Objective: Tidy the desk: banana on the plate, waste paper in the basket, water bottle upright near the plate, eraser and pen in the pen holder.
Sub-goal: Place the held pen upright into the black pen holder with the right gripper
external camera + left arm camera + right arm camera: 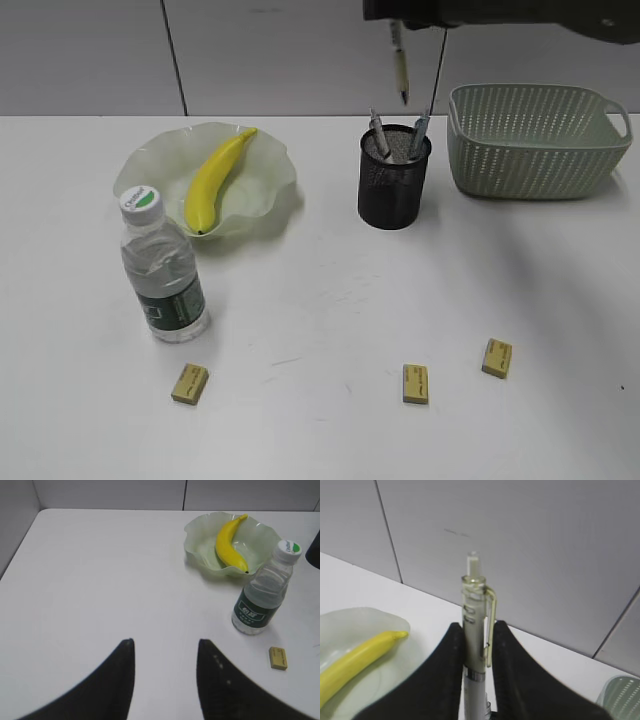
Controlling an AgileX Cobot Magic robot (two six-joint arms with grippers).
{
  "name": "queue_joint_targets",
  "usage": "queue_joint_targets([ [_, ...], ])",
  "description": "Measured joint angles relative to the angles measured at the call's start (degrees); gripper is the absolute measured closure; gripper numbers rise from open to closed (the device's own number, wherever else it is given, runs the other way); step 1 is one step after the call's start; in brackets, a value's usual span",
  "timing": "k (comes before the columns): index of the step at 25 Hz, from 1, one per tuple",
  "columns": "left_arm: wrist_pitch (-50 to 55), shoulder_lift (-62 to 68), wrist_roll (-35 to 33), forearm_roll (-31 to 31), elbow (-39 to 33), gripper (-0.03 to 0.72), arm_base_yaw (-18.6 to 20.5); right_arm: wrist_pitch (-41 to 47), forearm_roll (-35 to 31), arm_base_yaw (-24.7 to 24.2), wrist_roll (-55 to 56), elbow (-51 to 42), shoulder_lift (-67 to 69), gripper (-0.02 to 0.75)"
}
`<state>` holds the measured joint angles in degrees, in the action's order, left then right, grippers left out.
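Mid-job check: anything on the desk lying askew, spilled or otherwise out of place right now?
Nothing is spilled or tipped. Three erasers lie loose on the desk, outside the pen holder. The banana is on the plate, the water bottle is upright, and the right gripper holds a pen above the holder.

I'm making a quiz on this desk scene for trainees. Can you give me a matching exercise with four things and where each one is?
Things:
1. banana
2. water bottle
3. pen
4. pen holder

Places:
A. clamped in the right gripper, above the pen holder
B. lying in the plate
C. left of the basket, two pens inside
D. upright in front of the plate

Pairs: 1-B, 2-D, 3-A, 4-C
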<state>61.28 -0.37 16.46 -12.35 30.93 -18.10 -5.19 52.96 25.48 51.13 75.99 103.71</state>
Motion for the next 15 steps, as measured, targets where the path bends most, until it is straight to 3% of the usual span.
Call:
queue_joint_targets([
  [7,0.0,0.0,0.0,0.0,0.0,0.379,0.0,-1.0,0.9,-0.2,-3.3,3.1,10.9,0.596],
  [15,0.0,0.0,0.0,0.0,0.0,0.379,0.0,-0.7,0.9,-0.4,-3.7,3.2,14.1,0.584],
])
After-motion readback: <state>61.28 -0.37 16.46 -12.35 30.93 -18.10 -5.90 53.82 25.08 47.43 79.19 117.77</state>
